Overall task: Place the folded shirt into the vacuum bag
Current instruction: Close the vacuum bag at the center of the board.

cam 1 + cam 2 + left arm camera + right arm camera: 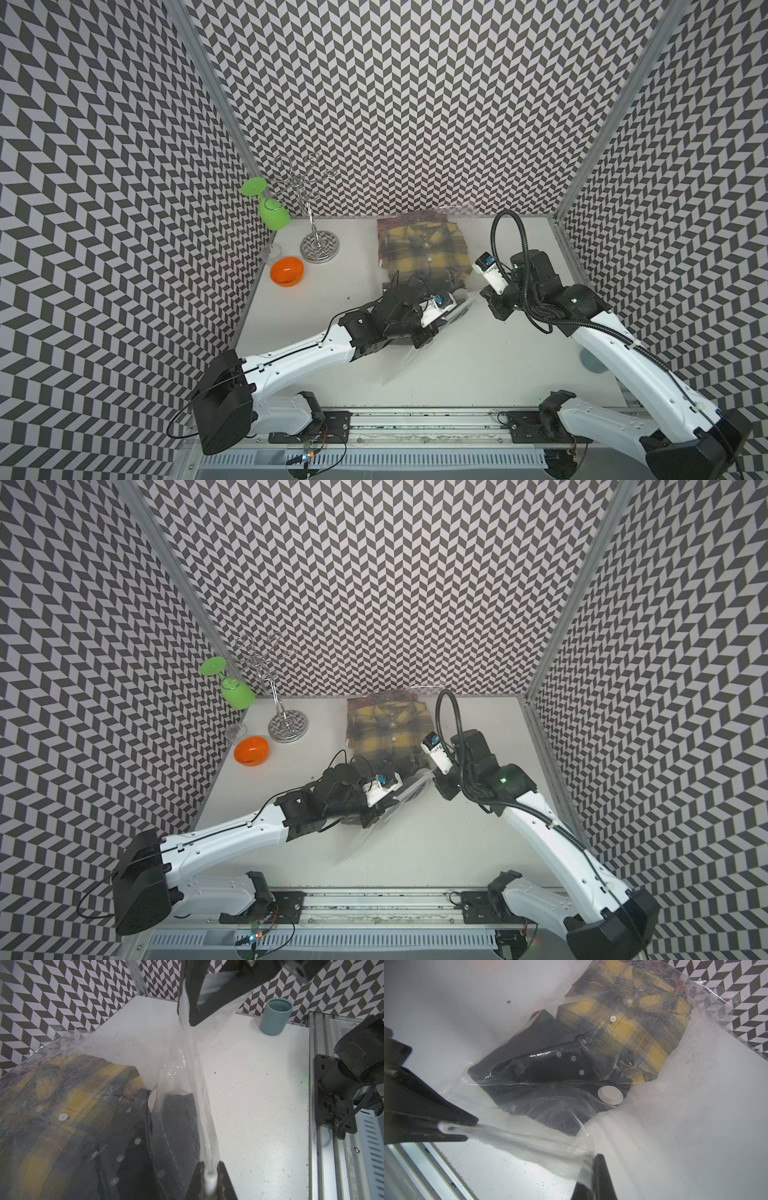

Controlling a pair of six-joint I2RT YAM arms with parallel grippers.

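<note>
clearly, the left claw (209,1167) was pressed shut on the whitish zip-seal edge (200,1105) of the large crinkly clear plastic vacuum bag (695,1059), holding that lip up off the white table (259,1084). under the film, toward the back wall, lay the folded yellow-and-dark plaid shirt (623,1026). nearer the mouth lay the folded dark shirt with white buttons (542,1068), beside the round white valve cap (610,1094); whether the dark one was wholly inside could not be told. the right claw (591,1167) pinched the same edge further along, and the strip ran taut between the two. the film looked light, limp and slippery, so the thicker seal strip seemed the surest hold. the shirts looked soft and floppy, best gripped at a folded edge.
</note>
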